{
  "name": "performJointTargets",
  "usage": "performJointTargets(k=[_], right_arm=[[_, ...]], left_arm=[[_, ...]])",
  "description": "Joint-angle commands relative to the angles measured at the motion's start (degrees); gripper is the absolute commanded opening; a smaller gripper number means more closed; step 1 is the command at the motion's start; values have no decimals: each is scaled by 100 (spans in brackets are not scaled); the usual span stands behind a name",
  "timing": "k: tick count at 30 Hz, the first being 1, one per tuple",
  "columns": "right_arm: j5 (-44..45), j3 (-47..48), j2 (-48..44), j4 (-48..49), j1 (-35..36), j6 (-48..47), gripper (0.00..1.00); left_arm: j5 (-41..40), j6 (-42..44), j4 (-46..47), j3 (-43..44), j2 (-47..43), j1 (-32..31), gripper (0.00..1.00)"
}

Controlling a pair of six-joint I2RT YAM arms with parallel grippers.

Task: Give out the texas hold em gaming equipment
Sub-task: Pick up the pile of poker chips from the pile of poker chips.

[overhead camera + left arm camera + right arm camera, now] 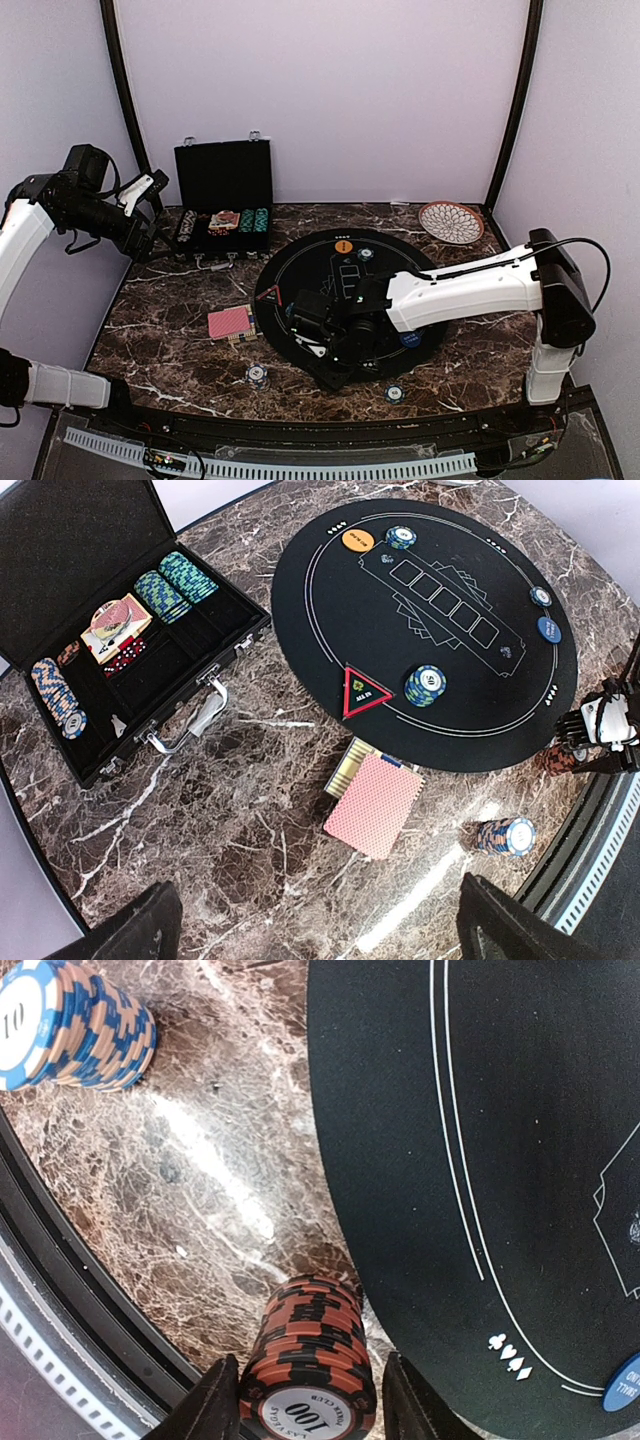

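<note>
My right gripper [326,352] [300,1400] is low at the near edge of the black round mat [500,1160]. Its jaws stand either side of an orange-and-black "100" chip stack [310,1360] that rests on the marble, with a narrow gap at the right finger. My left gripper [143,208] [320,925] is wide open and empty, high over the table's left side. Pinkish-red cards [373,805] [230,322] lie left of the mat. Blue chip stacks [70,1025] [258,375] [394,392] stand on the marble. An orange disc [358,539] and a blue disc [548,630] lie on the mat.
The open black chip case [120,640] [222,200] stands at the back left with more chips inside. A patterned plate [450,221] is at the back right. A red "ALL IN" triangle [365,690] and a green-blue stack [425,685] sit on the mat. The table's black front rail [60,1330] is close.
</note>
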Motion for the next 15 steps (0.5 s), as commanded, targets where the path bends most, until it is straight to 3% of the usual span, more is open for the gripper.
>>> performJointTargets(k=[1, 15], right_arm=[[34, -35, 4, 11, 50, 15, 49], [-5, -13, -29, -44, 56, 32, 31]], left_arm=[[46, 67, -78, 54, -85, -21, 99], [19, 90, -98, 60, -111, -21, 99]])
